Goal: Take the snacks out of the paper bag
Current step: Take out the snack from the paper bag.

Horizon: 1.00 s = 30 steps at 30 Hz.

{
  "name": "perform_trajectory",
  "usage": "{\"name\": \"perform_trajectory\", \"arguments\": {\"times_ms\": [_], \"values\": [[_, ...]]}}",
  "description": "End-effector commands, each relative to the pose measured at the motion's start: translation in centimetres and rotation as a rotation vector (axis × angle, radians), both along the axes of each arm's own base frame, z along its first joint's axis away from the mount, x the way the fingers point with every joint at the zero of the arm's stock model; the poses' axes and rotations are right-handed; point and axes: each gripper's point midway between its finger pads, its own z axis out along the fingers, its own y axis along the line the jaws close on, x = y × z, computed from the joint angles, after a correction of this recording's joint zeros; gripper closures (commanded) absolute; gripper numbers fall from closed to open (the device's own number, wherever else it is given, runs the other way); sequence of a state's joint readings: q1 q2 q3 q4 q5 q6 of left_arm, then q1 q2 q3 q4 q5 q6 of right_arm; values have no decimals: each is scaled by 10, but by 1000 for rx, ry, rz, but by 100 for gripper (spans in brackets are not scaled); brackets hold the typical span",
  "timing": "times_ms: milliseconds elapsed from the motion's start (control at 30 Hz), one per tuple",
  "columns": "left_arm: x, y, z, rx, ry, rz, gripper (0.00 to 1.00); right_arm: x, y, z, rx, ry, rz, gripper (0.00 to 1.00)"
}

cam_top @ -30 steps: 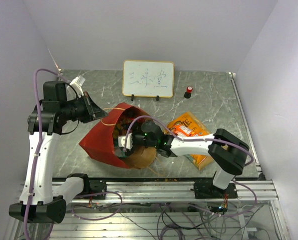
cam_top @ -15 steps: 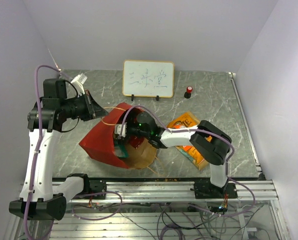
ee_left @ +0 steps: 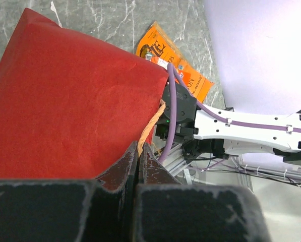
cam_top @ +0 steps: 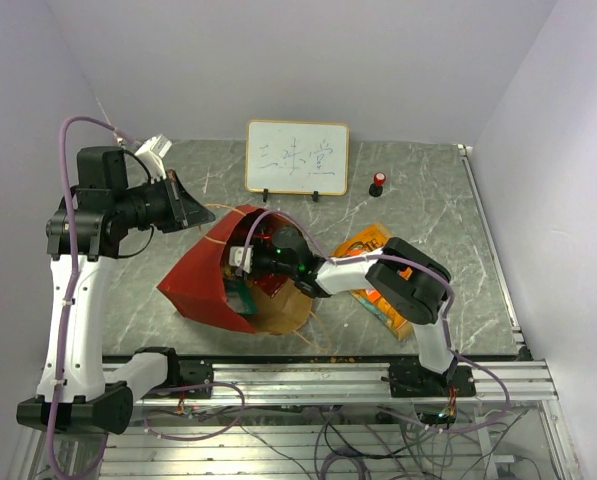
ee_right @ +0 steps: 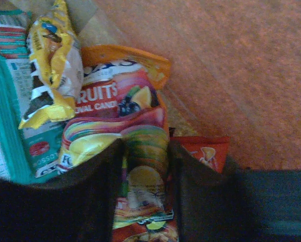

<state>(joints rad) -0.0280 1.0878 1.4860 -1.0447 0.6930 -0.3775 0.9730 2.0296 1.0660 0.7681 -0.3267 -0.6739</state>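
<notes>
The red paper bag (cam_top: pixel 193 285) lies on its side with its mouth toward the right arm; it also shows in the left wrist view (ee_left: pixel 64 101). My left gripper (cam_top: pixel 185 212) is shut on the bag's string handle (ee_left: pixel 149 126) and holds it up. My right gripper (ee_right: pixel 146 151) is deep inside the bag (cam_top: pixel 240 275), open, with its jaws on either side of a colourful fruit candy packet (ee_right: pixel 120 106). Beside it lie a yellow candy packet (ee_right: pixel 52 60), a teal-white packet (ee_right: pixel 9 101) and a red Doritos bag (ee_right: pixel 205 151). An orange chip bag (cam_top: pixel 373 240) lies on the table right of the bag.
A whiteboard (cam_top: pixel 297 158) stands at the back of the table, with a small red-capped black bottle (cam_top: pixel 377 183) to its right. The right forearm (ee_left: pixel 251 133) runs across the bag's mouth. The brown kraft wall (ee_right: pixel 231 65) is close around the right gripper.
My right arm has pushed further left into the bag, its elbow folding in over the orange chip bag. My left gripper has lifted the handle slightly.
</notes>
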Motion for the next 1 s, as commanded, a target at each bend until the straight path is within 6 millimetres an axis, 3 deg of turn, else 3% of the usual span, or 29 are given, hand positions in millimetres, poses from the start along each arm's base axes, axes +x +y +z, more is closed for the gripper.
{"name": "perform_trajectory", "arguments": {"times_ms": [0, 100, 233, 467, 600, 767, 967], "values": [[3, 3, 9, 3, -27, 30, 93, -3, -4, 8, -39, 3, -15, 67], [6, 5, 9, -7, -25, 70, 93, -9, -8, 28, -28, 15, -21, 81], [11, 13, 8, -12, -18, 164, 93, -34, -20, 49, -16, 72, 30, 99], [26, 17, 11, -50, -43, 239, 93, -77, -64, 67, -31, 172, -25, 100], [26, 17, 14, -47, -44, 243, 93, -88, -106, 98, 12, 248, -145, 100], [27, 20, -1, -32, -20, 255, 93, -103, -151, 131, 34, 246, -202, 100], [25, 13, -1, -78, -5, 236, 93, -93, -186, 186, 126, 212, -350, 100]]}}
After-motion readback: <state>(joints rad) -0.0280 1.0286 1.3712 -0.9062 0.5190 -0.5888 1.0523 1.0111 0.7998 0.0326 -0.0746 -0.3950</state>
